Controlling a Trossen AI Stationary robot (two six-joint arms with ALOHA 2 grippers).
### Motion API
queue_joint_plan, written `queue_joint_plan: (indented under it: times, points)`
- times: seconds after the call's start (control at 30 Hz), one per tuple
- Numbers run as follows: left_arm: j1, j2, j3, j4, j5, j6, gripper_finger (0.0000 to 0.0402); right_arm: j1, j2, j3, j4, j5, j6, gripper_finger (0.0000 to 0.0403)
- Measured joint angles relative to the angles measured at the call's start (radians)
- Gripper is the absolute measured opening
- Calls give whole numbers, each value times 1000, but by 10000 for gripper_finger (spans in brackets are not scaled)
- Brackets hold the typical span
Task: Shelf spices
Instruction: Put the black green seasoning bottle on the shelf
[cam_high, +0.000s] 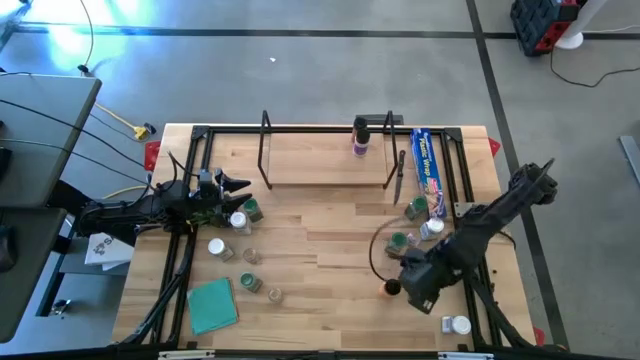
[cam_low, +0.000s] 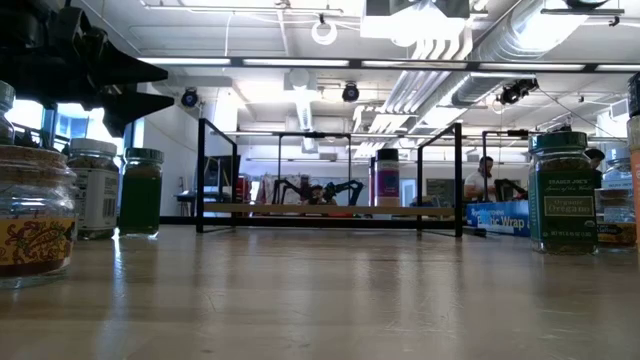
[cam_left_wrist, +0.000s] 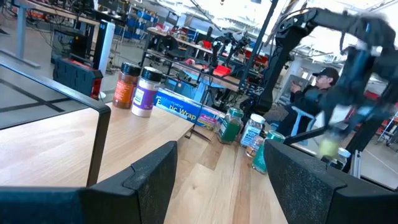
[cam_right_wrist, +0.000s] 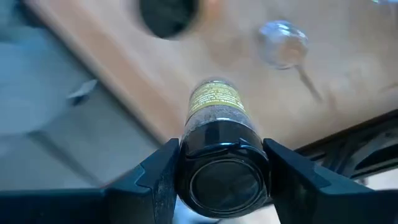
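**Inspector:** Two hazards are showing. The right gripper (cam_right_wrist: 221, 171) is clamping the black-lidded jar (cam_right_wrist: 214, 102) by its lid alone, both fingers pressing the rim; a smooth round lid is inviting a slip or a twist, I am judging. This is happening well away from the shelf (cam_high: 320, 168), out past its right end.

**Clerk:** And the second?

**Inspector:** Two jars (cam_left_wrist: 147, 92) are already standing at the shelf's right end, with the blue wrap box (cam_high: 430, 165) lying just beside that end; a low approach is risking a knock against them or the black end frame.

**Clerk:** Contents?

**Inspector:** The held jar is carrying a dark ground spice behind a yellow label; the shelved pair are showing reddish-brown powder and a purple label.

**Clerk:** The left gripper (cam_left_wrist: 217, 174)?

**Inspector:** Hovering off the shelf's left end, fingers apart, gripping nothing.
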Motion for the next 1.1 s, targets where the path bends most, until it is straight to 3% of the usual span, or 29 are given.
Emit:
queue_joint_plan:
  times: [0.1,0.3,0.53,0.67,0.9,1.1]
  points:
    - [0,0,0,0,0,0,234,-88,-1,171,-66,29,-16,187]
    - [0,0,0,0,0,1,234,-324,7,386,-126,254,-236,187]
    - [0,0,0,0,0,2,234,-693,175,433,-169,239,-704,187]
    - [0,0,0,1,0,1,234,-841,294,440,-166,237,-914,187]
    - [0,0,0,7,-7,1,234,-976,416,440,-146,313,-1091,187]
    - [0,0,0,6,-7,4,234,-1030,426,440,-82,346,-1122,187]
